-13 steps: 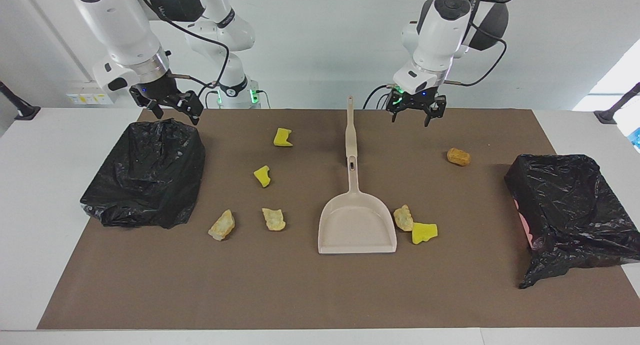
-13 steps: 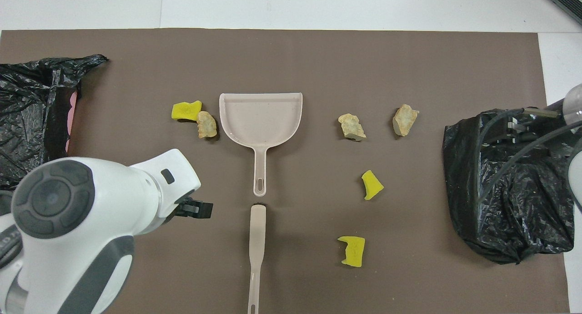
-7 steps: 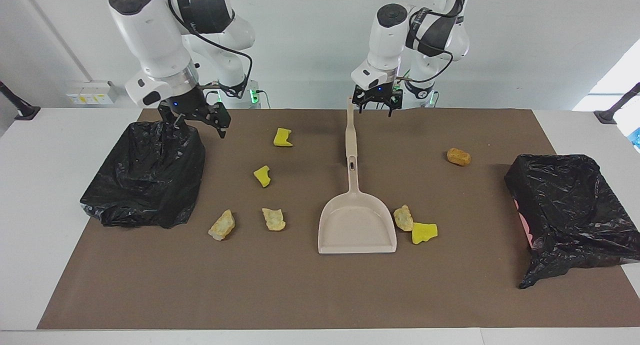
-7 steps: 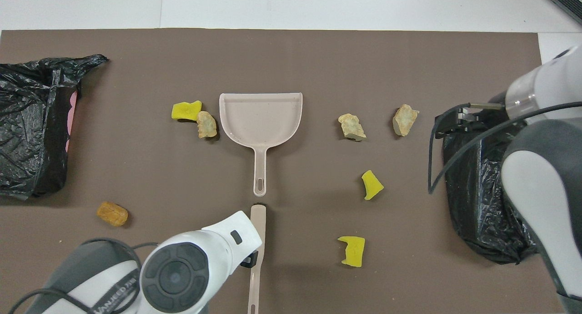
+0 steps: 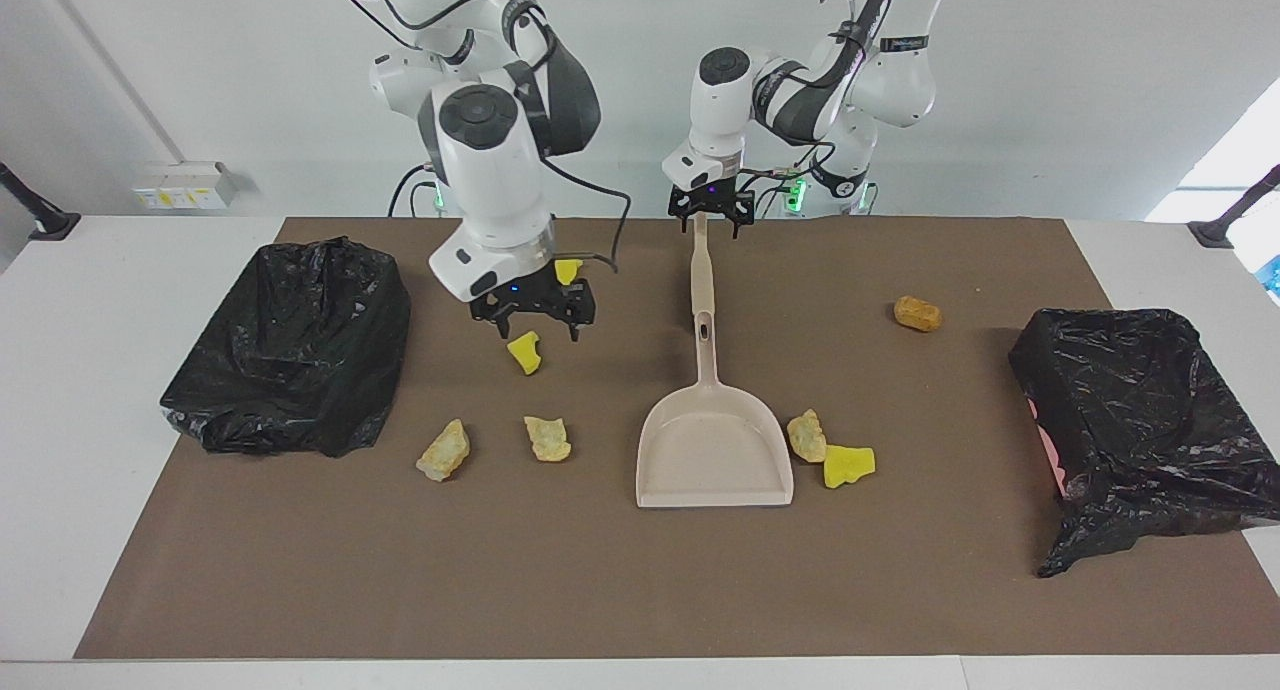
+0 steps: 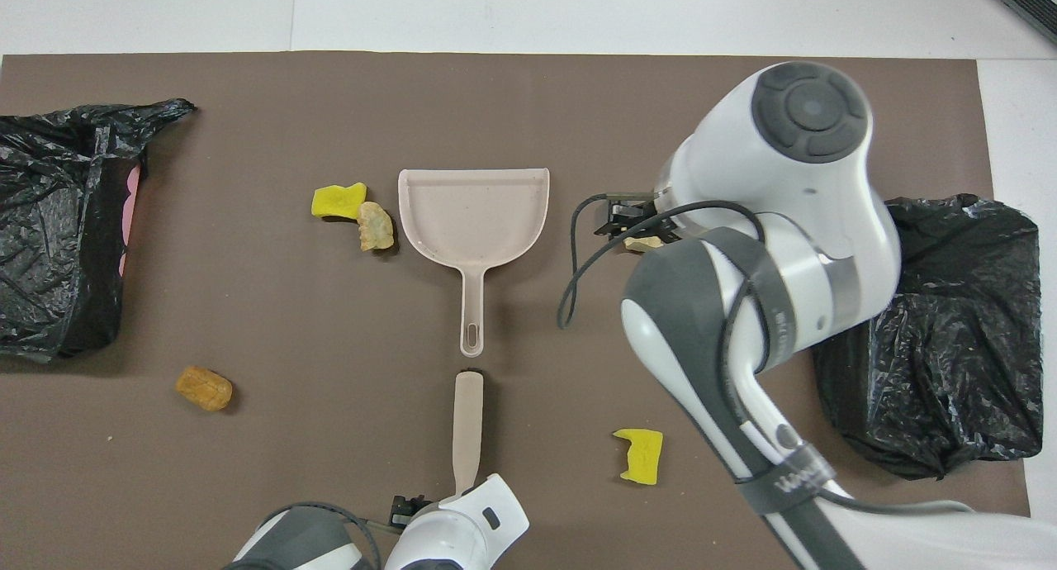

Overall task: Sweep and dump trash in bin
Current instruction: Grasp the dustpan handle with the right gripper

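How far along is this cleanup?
Barely begun. All seven scraps lie on the mat, the dustpan is empty and neither bin shows trash. The left gripper is open over the brush handle; the right gripper hovers open above a tan scrap.

A beige dustpan (image 6: 473, 215) lies mid-mat, its handle pointing toward the robots, in line with a separate beige handle (image 6: 467, 428). A yellow sponge scrap (image 6: 338, 200) touches a tan lump (image 6: 376, 226) just beside the pan. Black bin bags (image 6: 49, 231) sit at both ends.
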Robot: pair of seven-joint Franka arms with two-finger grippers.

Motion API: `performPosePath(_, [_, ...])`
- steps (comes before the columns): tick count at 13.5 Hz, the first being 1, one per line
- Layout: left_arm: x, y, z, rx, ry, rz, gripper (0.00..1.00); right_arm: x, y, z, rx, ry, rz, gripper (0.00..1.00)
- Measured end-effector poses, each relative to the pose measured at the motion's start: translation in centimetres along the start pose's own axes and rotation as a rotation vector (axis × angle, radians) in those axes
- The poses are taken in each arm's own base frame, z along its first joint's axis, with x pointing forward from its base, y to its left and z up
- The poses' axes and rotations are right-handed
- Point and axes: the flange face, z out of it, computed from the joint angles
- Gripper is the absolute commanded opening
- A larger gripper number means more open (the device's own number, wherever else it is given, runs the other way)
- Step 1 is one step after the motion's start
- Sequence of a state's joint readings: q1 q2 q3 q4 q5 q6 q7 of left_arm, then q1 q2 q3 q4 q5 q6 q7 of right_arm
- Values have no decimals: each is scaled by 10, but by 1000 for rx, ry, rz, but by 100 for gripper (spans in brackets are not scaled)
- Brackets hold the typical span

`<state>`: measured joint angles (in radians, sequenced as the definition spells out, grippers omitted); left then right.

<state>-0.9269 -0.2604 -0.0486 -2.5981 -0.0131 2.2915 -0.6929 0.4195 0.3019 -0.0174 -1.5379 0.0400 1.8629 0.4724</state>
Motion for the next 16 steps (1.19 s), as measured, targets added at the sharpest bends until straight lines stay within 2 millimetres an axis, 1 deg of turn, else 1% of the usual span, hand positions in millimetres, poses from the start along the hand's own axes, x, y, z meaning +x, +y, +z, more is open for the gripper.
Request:
performPosePath(1, [-3,3,6,2,-2,2,100,-1,-21,7,2,3,-4,100])
performPosePath(2, [-4,3,9,2,-2,1,90,-1,-39,13,3,5,3,100])
performPosePath(4, [-3,3,11,1,-2,-5,83,-1,-72,28,11,16,11,100])
performPosePath(5, [-2,3,11,1,-2,-7,81,-3,-85,36,15,22,7,100])
performPosePath(6, [-2,3,11,1,-3,-9,70,-6,-98,44,18,24,2,100])
performPosePath(7, [-2,3,12,2,-4,-10,48,-9,-108,52,19,25,-6,100])
performPosePath(8, [-2,3,12,2,-4,-21,24,-13,-117,59,21,27,-17,100])
performPosePath(9, [-2,2,12,3,-5,-48,11,-17,-127,65,24,29,-32,100])
performPosePath(10, [-2,2,12,4,-6,-75,4,-23,-138,72,29,31,-49,100])
performPosePath(11, [-2,2,12,4,-6,-88,0,-29,-148,77,32,33,-62,100])
performPosePath(13, [-1,2,11,4,-7,-100,0,-34,-159,83,42,42,-76,100])
performPosePath(16, [2,-1,7,23,-32,-110,0,-41,-173,101,45,42,-95,100])
